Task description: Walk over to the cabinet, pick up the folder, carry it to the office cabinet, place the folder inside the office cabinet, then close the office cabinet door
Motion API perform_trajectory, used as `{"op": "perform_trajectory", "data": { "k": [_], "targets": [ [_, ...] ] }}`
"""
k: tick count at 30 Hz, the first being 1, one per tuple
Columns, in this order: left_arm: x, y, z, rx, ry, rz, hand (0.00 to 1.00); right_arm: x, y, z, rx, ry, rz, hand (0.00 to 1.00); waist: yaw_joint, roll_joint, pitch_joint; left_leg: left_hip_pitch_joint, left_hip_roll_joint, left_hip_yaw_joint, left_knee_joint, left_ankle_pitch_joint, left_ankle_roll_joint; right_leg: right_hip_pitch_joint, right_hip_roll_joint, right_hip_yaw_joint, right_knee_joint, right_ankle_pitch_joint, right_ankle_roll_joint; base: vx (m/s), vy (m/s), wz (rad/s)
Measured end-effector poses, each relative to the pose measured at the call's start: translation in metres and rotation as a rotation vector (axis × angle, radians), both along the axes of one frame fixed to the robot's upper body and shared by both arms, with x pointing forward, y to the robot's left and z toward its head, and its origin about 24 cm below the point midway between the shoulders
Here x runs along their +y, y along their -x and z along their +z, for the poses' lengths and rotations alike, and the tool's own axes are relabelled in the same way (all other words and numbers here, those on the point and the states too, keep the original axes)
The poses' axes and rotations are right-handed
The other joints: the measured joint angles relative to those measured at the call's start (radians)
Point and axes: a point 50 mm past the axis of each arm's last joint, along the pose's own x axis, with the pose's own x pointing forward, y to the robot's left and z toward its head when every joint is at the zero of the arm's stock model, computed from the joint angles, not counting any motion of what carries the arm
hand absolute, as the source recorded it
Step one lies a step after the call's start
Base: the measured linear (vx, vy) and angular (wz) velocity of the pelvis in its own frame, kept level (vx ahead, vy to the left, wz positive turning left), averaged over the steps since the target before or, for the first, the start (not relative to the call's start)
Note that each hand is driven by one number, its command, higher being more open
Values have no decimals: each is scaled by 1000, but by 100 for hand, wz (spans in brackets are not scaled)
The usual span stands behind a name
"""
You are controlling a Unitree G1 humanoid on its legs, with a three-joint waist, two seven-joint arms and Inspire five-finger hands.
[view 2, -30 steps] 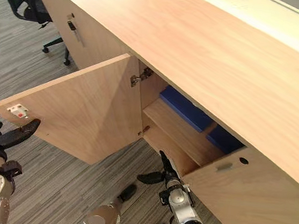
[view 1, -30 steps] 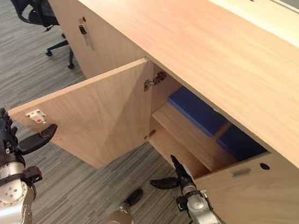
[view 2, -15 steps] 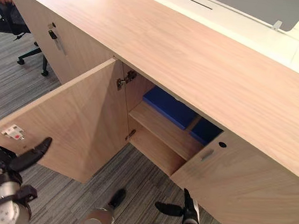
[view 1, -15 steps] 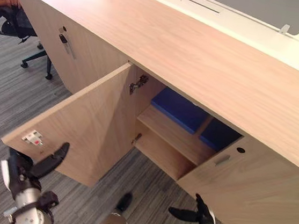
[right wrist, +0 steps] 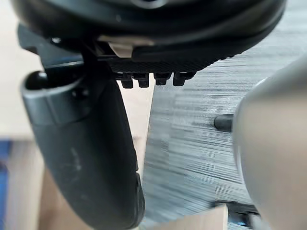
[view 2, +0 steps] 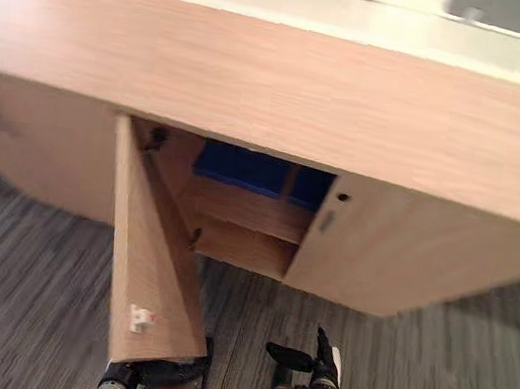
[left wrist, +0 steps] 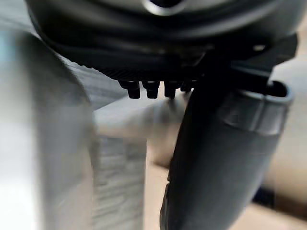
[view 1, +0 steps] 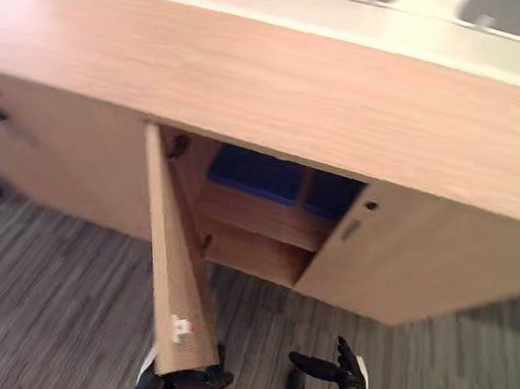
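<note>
The wooden office cabinet (view 1: 281, 94) stands ahead with its left door (view 1: 172, 269) swung out towards me, seen almost edge-on. On the upper shelf inside lies a blue folder (view 1: 255, 173), with a second blue piece (view 1: 332, 195) beside it. My left hand (view 1: 184, 381) is low at the door's near bottom corner, partly hidden by the door; its thumb (left wrist: 216, 167) stands out straight. My right hand (view 1: 342, 368) hangs open over the carpet in front of the right door (view 1: 402, 267), fingers straight, holding nothing.
The right door is shut. A white latch (view 1: 182, 328) sits on the open door's edge. Another shut cabinet door with a handle (view 1: 1, 116) lies to the left. Grey striped carpet (view 1: 41, 301) covers the floor on both sides of the open door.
The camera has swung, so the cabinet now faces me squarely and the open door looks edge-on. Both hands sit lower in view. The seated person has left the picture, and only a bit of the chair's base still shows.
</note>
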Motion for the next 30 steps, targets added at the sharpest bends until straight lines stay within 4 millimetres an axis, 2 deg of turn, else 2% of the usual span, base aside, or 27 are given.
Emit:
{"op": "perform_trajectory", "data": {
  "k": [3, 5, 7, 11, 13, 17, 20, 22, 25, 28, 30],
  "targets": [
    [-4, -46, 16, -132, -18, -15, 100, -1, -1, 0, 0, 6, 7, 100, -37, -2, -2, -16, 16, 62, -4, -14, -1, -28, 18, 31, -32, 23, -9, -66, 87, -87],
    [4, -68, 28, -204, -42, 17, 100, -3, 3, -1, 10, -6, -22, 100, -56, -21, -5, -2, 6, 88, -4, -14, -1, -31, 10, 50, -46, 34, -5, -15, 37, -58],
    [12, -84, 38, -260, -53, 64, 100, -9, 5, -1, 14, 2, -31, 100, -63, -17, -8, 18, 8, 101, -4, -17, -2, -29, 14, 59, -47, 38, -3, 30, -6, -57],
    [45, -111, 60, -358, -143, 172, 100, -18, 10, -1, 21, -6, -44, 100, -79, -13, -8, 24, 22, 98, -4, -17, -1, -5, 27, 49, -89, 65, 20, 79, -28, -12],
    [58, -118, 66, -377, -191, 198, 100, -23, 18, -4, 47, 2, -48, 100, -79, -10, -7, 30, 23, 83, -4, -18, -1, 15, 27, 32, -104, 85, 26, 125, -30, 23],
    [78, -119, 70, -385, -272, 233, 100, -29, 32, -9, 101, 7, -54, 100, -74, 1, -6, 54, 20, 71, 1, -31, -8, 41, 24, 27, -107, 173, 46, 158, -29, 15],
    [75, -116, 66, -370, -258, 239, 100, -37, 32, -8, 103, 26, -49, 100, -62, 32, -11, 58, 32, 54, 1, -31, -8, 62, 35, 15, -132, 186, 55, 164, -49, 4],
    [72, -111, 62, -370, -240, 244, 100, -36, 26, -7, 89, 23, -42, 100, -56, 34, -12, 65, 42, 51, 2, -36, -15, 73, 43, 9, -138, 186, 55, 114, -52, 2],
    [59, -93, 51, -343, -179, 233, 100, -35, 13, -2, 48, 23, -34, 100, -50, 34, -12, 73, 46, 51, 2, -39, -17, 80, 47, 9, -139, 186, 56, 35, -19, -3],
    [47, -69, 29, -242, -110, 209, 100, -33, 3, 0, 23, 21, -28, 100, -47, 34, -12, 75, 42, 49, 2, -44, -13, 81, 44, 10, -139, 186, 55, -33, 9, -1],
    [43, -48, 6, -121, -83, 206, 100, -33, 2, 1, 21, 20, -28, 100, -42, 34, -13, 80, 39, 50, 1, -45, -11, 84, 41, 11, -139, 185, 55, -68, 13, -2]
  ]
}}
